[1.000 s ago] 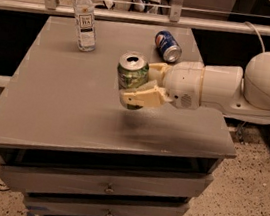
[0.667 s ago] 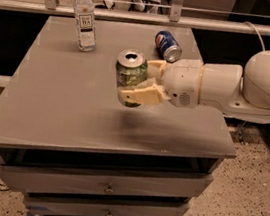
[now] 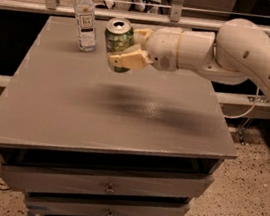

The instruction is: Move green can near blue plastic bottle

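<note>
The green can [image 3: 116, 40] has a silver top with a pull-tab and hangs upright in the air above the grey table [image 3: 109, 111]. My gripper [image 3: 132, 47] is shut on the green can, its pale fingers [image 3: 130, 57] clasping it from the right. The blue plastic bottle [image 3: 85, 17], clear with a white cap and white label, stands at the table's back left, a short way left of the can. The white arm [image 3: 244, 50] reaches in from the right.
The table stands on a cabinet with drawers [image 3: 107, 189] at the front. A metal railing [image 3: 169, 11] runs behind the table. A speckled floor [image 3: 243, 197] lies to the right. The blue, red and white can is hidden behind the arm.
My gripper has carried the green can toward the back left of the table, closer to the bottle. The arm now covers the spot where the other can lay.
</note>
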Available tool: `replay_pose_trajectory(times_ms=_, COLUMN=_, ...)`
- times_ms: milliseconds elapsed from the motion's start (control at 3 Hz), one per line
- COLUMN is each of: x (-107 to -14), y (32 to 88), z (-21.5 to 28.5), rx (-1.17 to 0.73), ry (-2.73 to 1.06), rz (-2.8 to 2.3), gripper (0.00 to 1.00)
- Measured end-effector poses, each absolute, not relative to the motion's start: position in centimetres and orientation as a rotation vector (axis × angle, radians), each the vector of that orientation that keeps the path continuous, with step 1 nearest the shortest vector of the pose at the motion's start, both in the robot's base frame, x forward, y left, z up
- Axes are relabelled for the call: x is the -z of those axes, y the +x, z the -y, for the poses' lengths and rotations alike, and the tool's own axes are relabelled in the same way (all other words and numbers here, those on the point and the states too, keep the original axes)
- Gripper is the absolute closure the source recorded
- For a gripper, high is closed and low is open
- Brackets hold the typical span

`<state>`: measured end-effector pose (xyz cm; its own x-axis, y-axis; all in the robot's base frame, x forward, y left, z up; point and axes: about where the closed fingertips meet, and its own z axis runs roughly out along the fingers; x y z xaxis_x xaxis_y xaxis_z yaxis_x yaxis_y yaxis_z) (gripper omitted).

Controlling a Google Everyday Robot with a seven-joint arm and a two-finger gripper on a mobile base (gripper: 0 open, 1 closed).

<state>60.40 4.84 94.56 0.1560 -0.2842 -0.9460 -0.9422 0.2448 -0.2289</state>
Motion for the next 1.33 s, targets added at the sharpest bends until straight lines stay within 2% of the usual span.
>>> replay_pose_trajectory(times_ms=667, x=-93.2, y=69.6, z=-11.7, rx=-0.739, ry=-1.278, rz=-1.359, gripper=1.0)
replay_pose_trajectory(times_ms=1333, x=-90.0, y=74.0, z=-13.3, rx=-0.723, ry=-1.225, rz=-1.43, gripper=1.0)
